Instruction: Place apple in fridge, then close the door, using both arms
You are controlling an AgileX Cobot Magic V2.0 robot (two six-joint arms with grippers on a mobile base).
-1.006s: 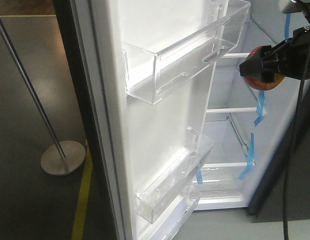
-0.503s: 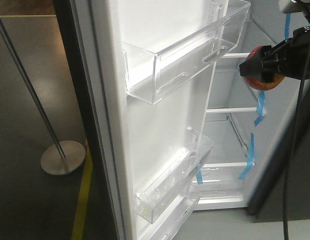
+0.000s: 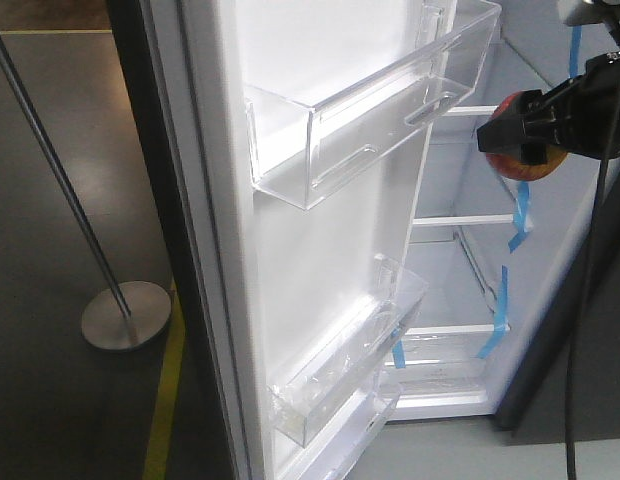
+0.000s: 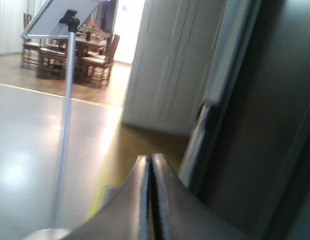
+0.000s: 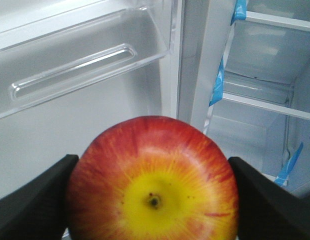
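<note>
The fridge (image 3: 460, 270) stands open, white inside with clear shelves and blue tape strips. Its door (image 3: 310, 250) is swung wide toward me, inner liner and clear bins showing. My right gripper (image 3: 515, 135) is shut on the red-and-yellow apple (image 3: 520, 166), holding it in the air in front of the upper shelves. From the right wrist the apple (image 5: 152, 180) fills the space between the black fingers (image 5: 35, 205), with the fridge shelves (image 5: 265, 100) behind on the right. My left gripper (image 4: 149, 159) is shut on nothing, beside the door's dark grey outer side (image 4: 265, 125).
A metal stand with a round base (image 3: 125, 315) and slanted pole stands on the floor left of the door. A yellow floor line (image 3: 165, 400) runs beside it. A black cable (image 3: 580, 330) hangs from the right arm. Dining furniture (image 4: 90, 55) sits far back.
</note>
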